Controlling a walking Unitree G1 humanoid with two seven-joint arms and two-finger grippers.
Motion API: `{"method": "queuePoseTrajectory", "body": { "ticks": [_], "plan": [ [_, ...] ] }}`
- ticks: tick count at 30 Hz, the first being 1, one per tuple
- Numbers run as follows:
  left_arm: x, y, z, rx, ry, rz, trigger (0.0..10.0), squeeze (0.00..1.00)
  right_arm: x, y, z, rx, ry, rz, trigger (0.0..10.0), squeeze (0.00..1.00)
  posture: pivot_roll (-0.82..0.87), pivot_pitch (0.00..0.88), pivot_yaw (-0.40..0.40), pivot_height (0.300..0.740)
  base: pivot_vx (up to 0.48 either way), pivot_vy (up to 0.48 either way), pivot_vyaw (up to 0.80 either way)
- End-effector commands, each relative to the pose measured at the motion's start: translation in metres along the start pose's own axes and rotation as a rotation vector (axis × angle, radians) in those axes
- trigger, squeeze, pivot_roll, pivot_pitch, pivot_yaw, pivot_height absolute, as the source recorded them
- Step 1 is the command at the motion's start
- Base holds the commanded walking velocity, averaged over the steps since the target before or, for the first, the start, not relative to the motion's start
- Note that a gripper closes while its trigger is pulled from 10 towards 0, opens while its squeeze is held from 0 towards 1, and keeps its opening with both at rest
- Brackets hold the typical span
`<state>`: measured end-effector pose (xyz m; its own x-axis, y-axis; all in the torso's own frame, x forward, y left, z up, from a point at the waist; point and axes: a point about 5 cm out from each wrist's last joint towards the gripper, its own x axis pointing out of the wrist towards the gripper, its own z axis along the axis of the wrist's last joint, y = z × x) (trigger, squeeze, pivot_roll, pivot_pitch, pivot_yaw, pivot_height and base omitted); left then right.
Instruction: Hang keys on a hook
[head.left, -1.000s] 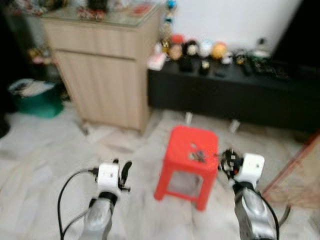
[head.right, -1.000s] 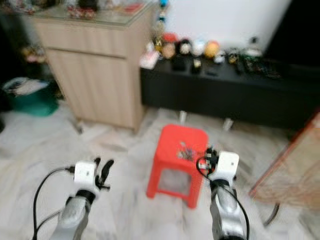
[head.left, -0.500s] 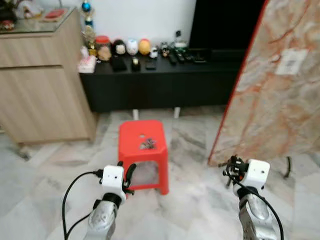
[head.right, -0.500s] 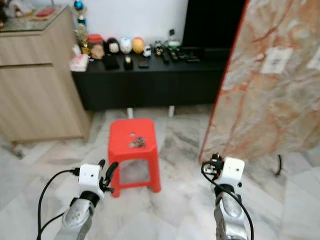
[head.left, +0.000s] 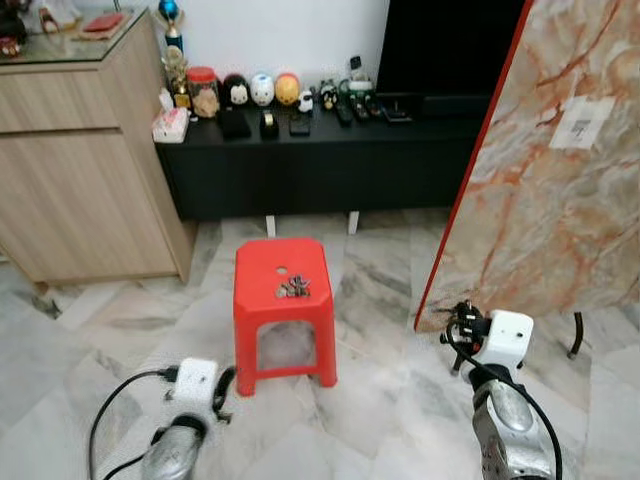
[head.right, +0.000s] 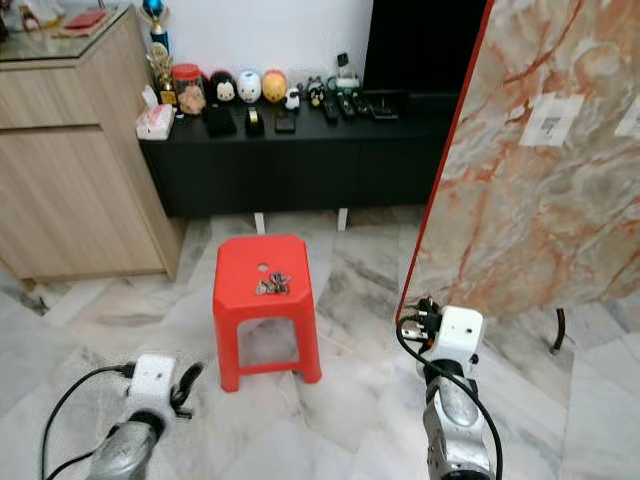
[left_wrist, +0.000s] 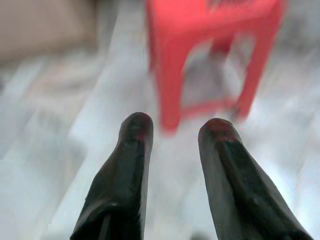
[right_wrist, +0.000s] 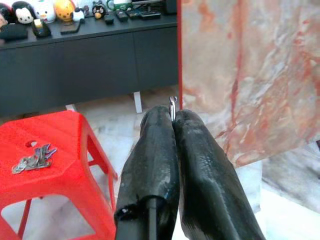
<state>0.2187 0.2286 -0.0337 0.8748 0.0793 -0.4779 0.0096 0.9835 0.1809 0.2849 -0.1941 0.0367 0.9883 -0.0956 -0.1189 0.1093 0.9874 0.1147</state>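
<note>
A pale marble floor (head.left: 380, 390) runs from the robot to a low black console (head.left: 320, 165) against the far white wall, with a wooden cabinet (head.left: 80, 150) at the far left and a large marble-patterned slab (head.left: 540, 170) with a red edge leaning at the right. In the middle of the floor stands a red plastic stool (head.left: 283, 305), and the other keys (head.left: 293, 289) lie in a small heap on its seat, near the centre, apart from both grippers.

Compared with half a second ago, the left gripper (left_wrist: 172, 131) has dropped lower and nearer the robot, and now sits well above the floor, left of the stool's near-left leg; its two black fingers stand apart with nothing between them. The stool appears in nearly the same place in the view, so the camera has hardly shifted. The right gripper (right_wrist: 172, 114) holds roughly the same place as before, to the right of the stool and near the slab's red edge; its fingers are pressed together on a thin metal key (right_wrist: 172, 106) that pokes out past their tips.

Open floor lies between the stool and the slab, and between the stool and the cabinet.
</note>
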Motion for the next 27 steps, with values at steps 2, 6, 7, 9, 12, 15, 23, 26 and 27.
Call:
{"method": "queuePoseTrajectory", "body": {
  "ticks": [2, 6, 7, 9, 12, 15, 23, 26, 27],
  "plan": [
    [-0.017, 0.004, -0.04, -0.007, 0.179, 0.031, 10.0, 0.0, 0.002, 0.001, 0.004, 0.004, -0.024, -0.003, 10.0, 0.0, -0.03, 0.0, -0.037, 0.74, 0.0, 0.0, 0.0],
    [-0.022, 0.006, -0.048, 0.007, 0.206, 0.045, 10.0, 0.0, 0.002, 0.002, 0.004, 0.005, -0.026, -0.003, 10.0, 0.0, -0.03, 0.0, -0.037, 0.74, 0.0, 0.0, 0.0],
    [-0.022, 0.005, -0.047, 0.004, 0.196, 0.046, 10.0, 0.0, 0.002, 0.002, 0.004, 0.005, -0.025, -0.002, 10.0, 0.0, -0.03, 0.0, -0.038, 0.74, 0.0, -0.266, 0.0],
    [-0.021, 0.004, -0.047, 0.008, 0.194, 0.047, 10.0, 0.0, 0.002, 0.002, 0.004, 0.004, -0.023, 0.001, 10.0, 0.0, -0.02, 0.0, -0.041, 0.74, 0.0, -0.458, 0.0],
    [-0.019, 0.001, -0.046, 0.001, 0.186, 0.042, 10.0, 0.0, 0.003, 0.003, 0.004, 0.003, -0.023, 0.005, 10.0, 0.0, -0.03, 0.0, -0.037, 0.74, 0.0, -0.475, 0.0],
    [-0.019, -0.007, -0.048, 0.012, 0.2, 0.025, 10.0, 0.0, 0.003, 0.003, 0.005, 0.0, -0.029, 0.005, 10.0, 0.0, -0.04, 0.0, -0.034, 0.74, 0.0, -0.477, 0.0],
    [-0.022, -0.011, -0.053, 0.007, 0.215, 0.024, 10.0, 0.0, 0.002, 0.0, 0.004, -0.007, -0.03, 0.001, 10.0, 0.0, -0.04, 0.0, -0.033, 0.74, 0.0, -0.473, 0.0],
    [-0.022, -0.01, -0.053, 0.003, 0.213, 0.027, 10.0, 0.0, 0.002, 0.0, 0.005, -0.007, -0.032, 0.0, 10.0, 0.0, -0.04, 0.0, -0.033, 0.74, 0.0, -0.412, 0.0],
    [-0.022, -0.01, -0.053, -0.002, 0.212, 0.029, 10.0, 0.0, 0.002, 0.0, 0.005, -0.007, -0.032, 0.0, 10.0, 0.0, -0.04, 0.0, -0.033, 0.74, 0.0, 0.0, 0.0]
  ]
}}
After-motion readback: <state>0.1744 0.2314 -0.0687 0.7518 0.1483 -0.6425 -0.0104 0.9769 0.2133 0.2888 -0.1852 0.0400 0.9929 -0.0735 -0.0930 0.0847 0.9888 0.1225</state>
